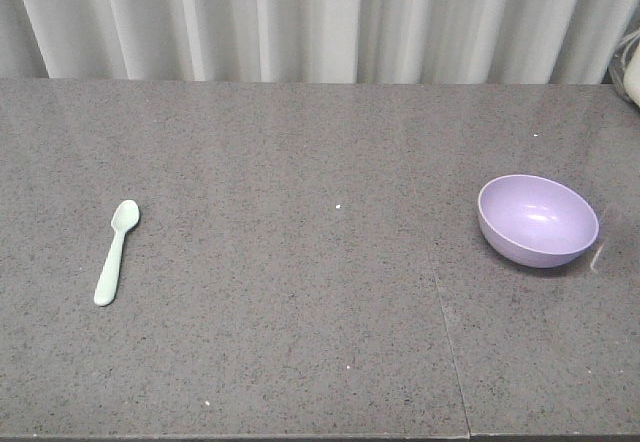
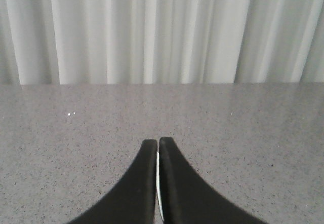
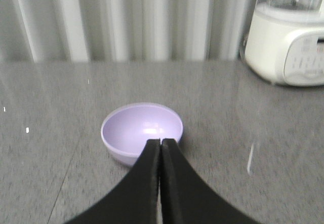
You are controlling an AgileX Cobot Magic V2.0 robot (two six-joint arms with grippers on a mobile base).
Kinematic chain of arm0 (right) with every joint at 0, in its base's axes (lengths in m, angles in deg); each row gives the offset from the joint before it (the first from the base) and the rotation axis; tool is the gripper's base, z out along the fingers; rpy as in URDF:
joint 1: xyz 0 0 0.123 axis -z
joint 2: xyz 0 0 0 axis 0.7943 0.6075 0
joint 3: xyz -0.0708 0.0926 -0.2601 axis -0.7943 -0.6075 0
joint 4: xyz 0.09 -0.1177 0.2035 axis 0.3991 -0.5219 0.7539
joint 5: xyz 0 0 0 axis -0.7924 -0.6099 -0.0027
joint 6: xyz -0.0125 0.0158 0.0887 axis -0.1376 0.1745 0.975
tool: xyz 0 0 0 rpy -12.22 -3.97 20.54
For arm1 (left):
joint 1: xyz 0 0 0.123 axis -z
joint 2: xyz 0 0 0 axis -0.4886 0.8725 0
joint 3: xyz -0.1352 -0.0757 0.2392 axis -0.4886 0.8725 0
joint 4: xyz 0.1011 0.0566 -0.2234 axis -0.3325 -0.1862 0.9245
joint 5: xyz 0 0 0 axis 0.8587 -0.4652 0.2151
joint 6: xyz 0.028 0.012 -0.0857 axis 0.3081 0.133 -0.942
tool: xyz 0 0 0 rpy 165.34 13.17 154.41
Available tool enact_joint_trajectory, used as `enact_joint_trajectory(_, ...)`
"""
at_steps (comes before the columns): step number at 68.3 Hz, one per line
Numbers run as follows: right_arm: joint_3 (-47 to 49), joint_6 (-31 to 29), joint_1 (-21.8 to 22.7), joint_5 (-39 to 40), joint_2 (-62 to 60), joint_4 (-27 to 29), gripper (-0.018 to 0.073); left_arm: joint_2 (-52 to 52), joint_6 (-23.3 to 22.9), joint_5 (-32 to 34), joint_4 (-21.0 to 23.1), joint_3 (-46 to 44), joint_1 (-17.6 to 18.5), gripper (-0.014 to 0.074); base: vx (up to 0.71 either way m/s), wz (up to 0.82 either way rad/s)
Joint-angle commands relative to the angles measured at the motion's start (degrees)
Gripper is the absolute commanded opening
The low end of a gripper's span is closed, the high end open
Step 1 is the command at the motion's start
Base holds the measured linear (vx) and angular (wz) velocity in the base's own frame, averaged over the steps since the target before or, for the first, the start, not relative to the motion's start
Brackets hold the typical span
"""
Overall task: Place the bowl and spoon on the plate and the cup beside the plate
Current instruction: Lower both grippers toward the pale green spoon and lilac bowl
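Note:
The lavender bowl point(image 1: 538, 220) sits upright on the right side of the grey table. The mint-green spoon point(image 1: 117, 252) lies flat at the left, its scoop end pointing away. Neither arm appears in the front view. In the right wrist view my right gripper point(image 3: 161, 142) is shut and empty, its tips just in front of the bowl point(image 3: 142, 127) near its front rim. My left gripper point(image 2: 158, 142) is shut over bare table; a thin pale sliver shows in the slit between its fingers, and I cannot tell what it is. The plate and the cup are out of view.
A white blender base point(image 3: 288, 46) stands at the back right of the table, also just visible at the edge point(image 1: 630, 72). Pale curtains hang behind the far table edge. A seam point(image 1: 450, 342) runs through the tabletop right of centre.

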Motion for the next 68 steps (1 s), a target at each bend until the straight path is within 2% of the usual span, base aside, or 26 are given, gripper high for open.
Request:
enact_joint_trajectory(1, 7.4, -0.4, 0.1, -5.2, 6.3, -0.5, -0.0011, 7.3, -0.7, -3.6, 0.5, -9.1, -0.1, -0.0006, 0.00, 0.00)
enact_joint_trajectory(14, 18.6, -0.4, 0.1, -20.5, 19.2, -1.4, -0.0011, 19.1, -0.7, -16.9, 0.5, -20.4, 0.0, -0.0006, 0.00, 0.00)
enact_joint_trajectory(27, 21.7, -0.4, 0.1, -24.7, 26.5, -1.3, -0.0011, 26.4, -0.7, -27.1, 0.8, -24.3, 0.0, -0.0006, 0.00, 0.00)
enact_joint_trajectory(57, 21.6, -0.4, 0.1, -24.8, 27.4, -1.1, -0.0003, 28.2, -0.7, -28.0, 0.5, -24.3, 0.0, -0.0004, 0.00, 0.00)
enact_joint_trajectory(68, 21.6, -0.4, 0.1, -25.4, 27.4, -0.7, 0.0060, 28.2, -0.7, -28.0, 0.5, -24.3, 0.0, 0.0032, 0.00, 0.00)
